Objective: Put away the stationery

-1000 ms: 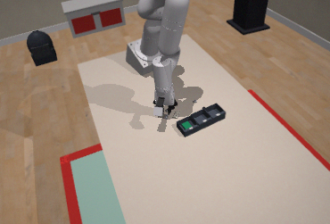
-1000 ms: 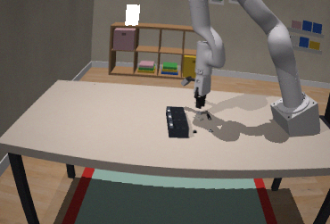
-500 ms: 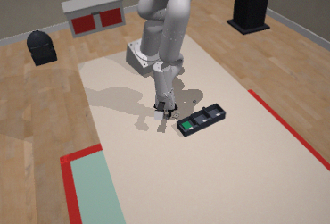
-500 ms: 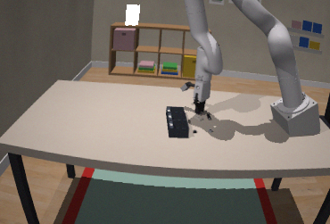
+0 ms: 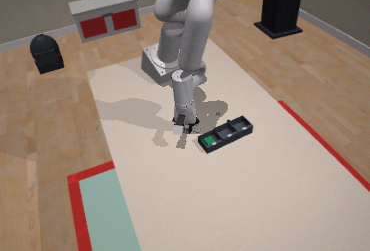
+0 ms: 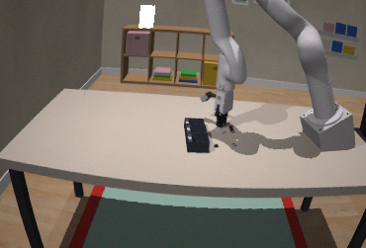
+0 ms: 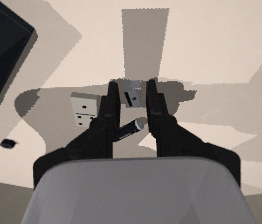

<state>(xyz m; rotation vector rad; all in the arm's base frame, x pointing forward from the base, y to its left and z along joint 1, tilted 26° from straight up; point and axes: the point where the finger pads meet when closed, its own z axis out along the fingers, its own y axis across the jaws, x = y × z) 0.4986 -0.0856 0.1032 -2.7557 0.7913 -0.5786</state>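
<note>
I have the gripper point(image 7: 132, 92) low over the middle of the table point(image 6: 99, 136), just beside the dark bin tray point(image 5: 226, 134). Its fingers stand partly apart, a narrow gap between them, and nothing is clamped in them. Through the wrist camera I see a small grey sharpener point(image 7: 132, 93) lying on the table in line with that gap, at the fingertips. A dark battery point(image 7: 130, 128) lies slanted under the fingers, and a pale domino point(image 7: 85, 109) sits just beside the sharpener, toward the tray. The tray holds a green block point(image 5: 210, 141) in one end compartment.
</note>
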